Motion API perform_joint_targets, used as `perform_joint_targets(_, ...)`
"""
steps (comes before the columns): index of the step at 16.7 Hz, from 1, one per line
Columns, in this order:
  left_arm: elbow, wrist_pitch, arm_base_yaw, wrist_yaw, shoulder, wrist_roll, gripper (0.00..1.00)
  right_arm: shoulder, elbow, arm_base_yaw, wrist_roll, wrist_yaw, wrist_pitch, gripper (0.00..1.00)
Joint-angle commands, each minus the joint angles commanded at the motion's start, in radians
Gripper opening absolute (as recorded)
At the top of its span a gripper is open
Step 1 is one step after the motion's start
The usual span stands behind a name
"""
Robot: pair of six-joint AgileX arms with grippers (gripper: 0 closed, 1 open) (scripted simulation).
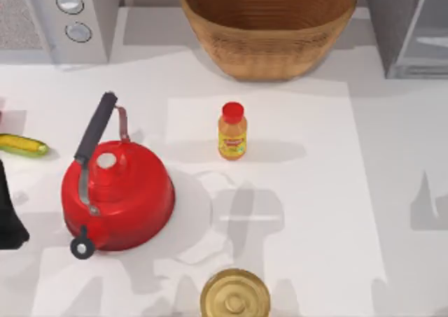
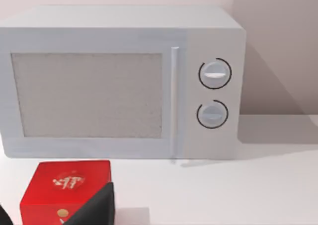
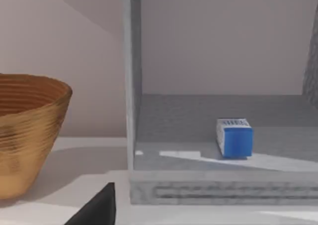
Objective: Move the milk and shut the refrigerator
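Note:
The milk (image 3: 234, 138), a small carton showing a blue face and a white side with blue lettering, sits on the floor of the refrigerator (image 3: 198, 187), whose front stands open. The same grey speckled refrigerator (image 1: 409, 30) occupies the table's back right corner. My right gripper (image 3: 54, 220) hangs in front of it, well short of the milk, open, with one dark finger (image 3: 99, 207) showing. My left gripper (image 2: 49, 219) is open at the table's left edge, facing the microwave, and holds nothing. The left arm (image 1: 10, 212) shows as a dark shape there.
A grey microwave (image 1: 59, 19) with two knobs fills the back left, with a red box (image 2: 64, 190) before it. A woven basket (image 1: 269, 23) sits back centre. An orange juice bottle (image 1: 232, 131), red kettle (image 1: 115, 194), corn cob (image 1: 22, 145) and brass lid (image 1: 234, 296) stand on the table.

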Motion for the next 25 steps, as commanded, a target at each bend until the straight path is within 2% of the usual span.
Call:
perform_joint_targets(5,0.000,0.000,0.000,0.000,0.000,0.000,1.00,-0.166,-0.152,0.021,0.004,0.012,-0.017,1.00)
perform_joint_targets(11,0.000,0.000,0.000,0.000,0.000,0.000,1.00,-0.165,-0.151,0.018,0.004,0.011,-0.018,1.00)
perform_joint_targets(14,0.000,0.000,0.000,0.000,0.000,0.000,1.00,-0.219,-0.107,0.020,0.003,0.009,-0.083,1.00)
perform_joint_targets(19,0.000,0.000,0.000,0.000,0.000,0.000,1.00,-0.425,0.064,0.025,-0.002,0.007,-0.403,1.00)
perform_joint_targets(25,0.000,0.000,0.000,0.000,0.000,0.000,1.00,-0.722,0.307,0.023,-0.008,0.013,-1.016,1.00)
